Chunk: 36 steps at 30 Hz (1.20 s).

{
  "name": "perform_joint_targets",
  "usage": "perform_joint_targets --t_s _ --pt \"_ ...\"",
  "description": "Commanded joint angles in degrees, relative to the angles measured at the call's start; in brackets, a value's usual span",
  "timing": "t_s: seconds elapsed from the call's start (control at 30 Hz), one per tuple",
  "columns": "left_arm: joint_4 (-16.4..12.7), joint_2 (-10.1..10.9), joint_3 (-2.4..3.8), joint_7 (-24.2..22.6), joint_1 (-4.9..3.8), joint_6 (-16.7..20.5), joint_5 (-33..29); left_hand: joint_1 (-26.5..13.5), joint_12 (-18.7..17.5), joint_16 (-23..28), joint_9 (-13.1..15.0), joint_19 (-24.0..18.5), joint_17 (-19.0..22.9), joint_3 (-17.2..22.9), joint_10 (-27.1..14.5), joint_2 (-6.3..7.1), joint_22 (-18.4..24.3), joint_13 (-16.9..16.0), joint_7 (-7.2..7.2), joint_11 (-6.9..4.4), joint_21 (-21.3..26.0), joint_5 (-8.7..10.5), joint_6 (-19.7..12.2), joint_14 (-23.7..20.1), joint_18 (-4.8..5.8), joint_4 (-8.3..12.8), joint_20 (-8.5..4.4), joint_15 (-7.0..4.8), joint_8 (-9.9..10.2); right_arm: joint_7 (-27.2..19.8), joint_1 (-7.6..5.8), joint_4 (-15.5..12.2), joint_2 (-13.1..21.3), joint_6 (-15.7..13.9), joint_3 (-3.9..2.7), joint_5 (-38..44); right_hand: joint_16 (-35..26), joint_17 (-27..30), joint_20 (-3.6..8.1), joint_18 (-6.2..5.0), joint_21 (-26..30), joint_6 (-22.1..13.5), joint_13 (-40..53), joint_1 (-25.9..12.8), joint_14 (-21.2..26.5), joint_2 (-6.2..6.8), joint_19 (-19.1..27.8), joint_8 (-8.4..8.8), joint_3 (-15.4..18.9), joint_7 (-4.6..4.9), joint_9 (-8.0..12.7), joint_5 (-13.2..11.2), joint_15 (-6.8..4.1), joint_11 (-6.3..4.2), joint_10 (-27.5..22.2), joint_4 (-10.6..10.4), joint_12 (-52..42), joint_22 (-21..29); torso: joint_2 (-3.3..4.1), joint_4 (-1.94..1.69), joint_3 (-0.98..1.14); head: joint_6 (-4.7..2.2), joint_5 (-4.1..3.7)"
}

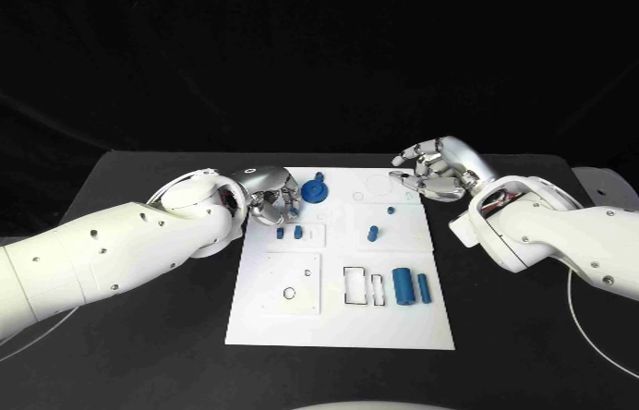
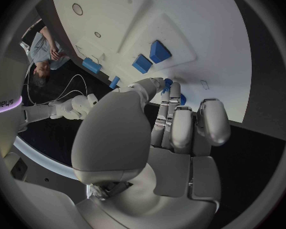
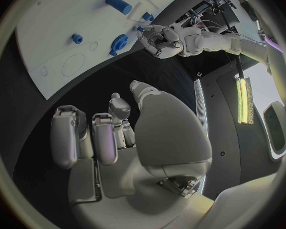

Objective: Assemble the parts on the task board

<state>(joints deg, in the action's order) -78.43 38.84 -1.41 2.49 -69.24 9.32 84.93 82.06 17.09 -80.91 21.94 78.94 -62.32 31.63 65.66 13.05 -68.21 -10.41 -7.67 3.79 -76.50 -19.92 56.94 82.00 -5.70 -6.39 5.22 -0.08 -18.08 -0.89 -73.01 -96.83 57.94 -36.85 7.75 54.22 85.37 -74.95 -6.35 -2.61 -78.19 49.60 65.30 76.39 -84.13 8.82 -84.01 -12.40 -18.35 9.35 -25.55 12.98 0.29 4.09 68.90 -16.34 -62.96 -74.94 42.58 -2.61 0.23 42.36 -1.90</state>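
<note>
**Ana:** Head view first. Where did the task board (image 1: 340,327) sit?

**Ben:** Flat in the middle of the black bench (image 1: 147,364), its long sides running from the near edge toward the far edge. The blue parts were spread over it: a round part with a handle (image 1: 316,191) near the board's far edge, two small blocks (image 1: 289,233) on a raised plate by the board's left edge, a small peg (image 1: 373,235) about mid-board, and two cylinders (image 1: 413,288) lying side by side toward the right edge, beside a rectangular outline (image 1: 364,286).

**Ana:** And the left hand (image 1: 271,193)?

**Ben:** It hung over the board's far left corner, just beside the round part. In the left wrist view its fingers (image 2: 181,127) were curled in close together, tips pointing down at the board, with a speck of blue showing just past them. Whether they touched or pinched anything, I could not tell.

**Ana:** The right hand (image 1: 437,170)?

**Ben:** At the board's far right corner, partly past its edge and over the bench. The right wrist view showed its fingers (image 3: 95,137) loosely bent and apart, with nothing between them, and the board well clear of them.

**Ana:** Anything else on the board?

**Ben:** A square white plate (image 1: 289,283) with small holes lay toward the near left.
</note>
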Motion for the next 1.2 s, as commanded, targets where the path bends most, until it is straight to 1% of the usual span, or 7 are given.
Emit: perform_joint_targets --t_s 0.03,0.27,0.63,0.83,1.07,1.2 --pt "-0.06 -0.06 0.0 0.05 0.02 -1.06 -0.11 -0.17 -0.13 0.06 0.09 0.1 0.09 -0.14 0.37 -0.36 -0.09 -0.04 -0.18 0.13 -0.2 0.27 0.38 0.16 0.76 0.32 -0.15 -0.16 -0.21 -0.22 0.03 -0.07 0.03 0.32 0.0 0.42 -0.29 -6.39 0.54 -0.32 0.17 0.04 -0.05 -0.19 -3.51 0.42 -0.04 -0.08 -0.24 -0.26 -0.05 0.36 -0.45 0.06 0.31 0.0 -0.05 -6.79 -0.03 -0.01 0.0 0.02 -0.01" --pt "0.1 -0.02 0.0 0.57 0.02 -1.05 -0.1 -0.2 -0.34 -0.14 0.05 0.05 -0.48 -0.2 0.36 -0.26 0.0 -0.01 -0.18 0.15 -0.15 0.27 0.36 0.33 0.74 0.41 -0.19 -0.19 -0.12 -0.21 0.03 -0.05 0.06 0.33 0.0 0.42 -0.29 -6.41 0.54 -0.31 0.16 0.04 -0.08 -0.21 -3.52 0.42 -0.05 -0.09 -0.27 -0.26 -0.05 0.36 -0.45 0.06 0.33 0.0 -0.04 -6.79 -0.01 0.0 -0.01 0.07 0.02" --pt "0.18 -0.03 0.0 0.16 0.02 -0.88 -0.36 -1.15 -2.75 -0.13 -0.69 -0.35 -0.12 -0.43 -0.62 0.51 0.47 0.53 -0.84 0.88 0.2 0.2 -1.17 0.07 0.66 0.38 0.14 0.37 1.6 -0.21 0.04 0.0 0.06 0.31 0.0 0.42 -0.29 -6.41 0.54 -0.31 0.16 0.04 -0.08 -0.21 -3.52 0.42 -0.05 -0.09 -0.27 -0.26 -0.05 0.36 -0.45 0.06 0.33 0.0 -0.04 -6.79 -0.02 -0.04 -0.03 0.21 0.01" --pt "0.22 -0.01 -0.01 -0.24 0.02 -0.84 -0.54 -1.59 -3.51 -0.07 -0.96 -0.5 0.23 -0.53 -0.84 0.85 0.67 0.7 -1.04 1.12 0.35 0.23 -1.65 -0.07 0.61 0.22 0.33 0.57 2.21 -0.23 0.06 0.02 0.05 0.3 0.0 0.42 -0.31 -6.4 0.56 -0.33 0.27 0.01 -0.25 -0.24 -3.52 0.41 -0.02 -0.1 -0.34 -0.26 -0.06 0.36 -0.47 0.05 0.29 0.0 0.08 -6.72 -0.03 0.04 -0.04 0.25 0.01" --pt "0.29 0.01 -0.01 -0.21 0.02 -1.27 -0.61 -2.0 -3.97 -0.02 -1.07 -0.56 0.51 -0.74 -1.0 1.21 0.73 0.8 -1.08 1.23 0.39 0.26 -1.7 -0.19 0.6 0.06 0.45 0.68 2.45 -0.25 0.07 0.05 0.05 0.28 0.0 0.42 -0.31 -6.4 0.56 -0.33 0.27 0.01 -0.25 -0.24 -3.52 0.41 -0.02 -0.1 -0.34 -0.26 -0.06 0.36 -0.47 0.05 0.29 0.0 0.08 -6.72 -0.04 0.02 0.02 0.32 0.05" --pt "0.35 0.05 -0.01 -0.26 0.02 -1.19 -0.62 -2.28 -4.57 0.56 -1.18 -1.43 2.15 -0.83 -1.39 1.46 2.22 0.93 -1.17 1.39 1.37 0.22 -1.73 -0.88 0.27 -0.07 0.6 0.84 2.71 -0.25 0.07 0.07 0.06 0.26 0.0 0.42 -0.31 -6.4 0.56 -0.33 0.27 0.01 -0.25 -0.24 -3.52 0.41 -0.02 -0.1 -0.34 -0.26 -0.06 0.36 -0.47 0.05 0.29 0.0 0.08 -6.72 0.01 0.01 0.0 0.32 0.04"
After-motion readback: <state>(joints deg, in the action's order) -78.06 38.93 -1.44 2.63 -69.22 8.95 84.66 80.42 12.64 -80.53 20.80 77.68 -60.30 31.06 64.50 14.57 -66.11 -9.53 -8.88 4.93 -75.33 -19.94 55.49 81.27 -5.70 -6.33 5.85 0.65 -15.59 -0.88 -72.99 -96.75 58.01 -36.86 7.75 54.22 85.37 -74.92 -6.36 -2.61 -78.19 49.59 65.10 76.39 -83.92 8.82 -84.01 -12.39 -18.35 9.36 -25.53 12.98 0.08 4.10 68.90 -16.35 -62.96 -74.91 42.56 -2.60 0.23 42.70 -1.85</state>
